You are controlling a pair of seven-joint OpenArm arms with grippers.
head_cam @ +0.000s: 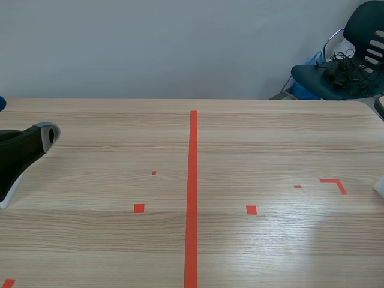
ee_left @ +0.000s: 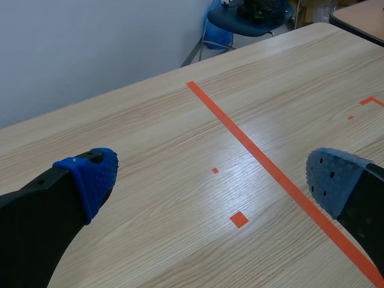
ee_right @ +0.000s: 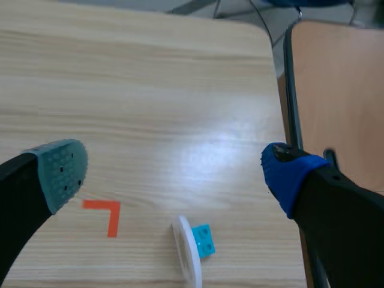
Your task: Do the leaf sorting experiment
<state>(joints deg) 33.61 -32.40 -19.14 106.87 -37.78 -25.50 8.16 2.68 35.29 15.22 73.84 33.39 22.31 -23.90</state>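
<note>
Your left gripper [ee_left: 210,174] sat at nine o'clock, fingers apart; your right gripper [ee_right: 174,174] gaped over a white ring [ee_right: 187,252] and blue brick [ee_right: 203,239].

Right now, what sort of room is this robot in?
Probably a lab or office test room: a wooden table marked with orange-red tape, a plain wall, an office chair beyond.

One light wooden tabletop [head_cam: 270,138]. One darker brown table [ee_right: 342,90] beside it on the right. One dark blue chair [head_cam: 354,60] at the far right, carrying one tangle of black cables [head_cam: 339,66]. One white plastic ring [ee_right: 187,252] and one small cyan studded block [ee_right: 203,240], at the tabletop's right edge. Two black end effectors, the left end effector [ee_left: 210,177] and the right end effector [ee_right: 174,173], with two padded fingers each.
</note>
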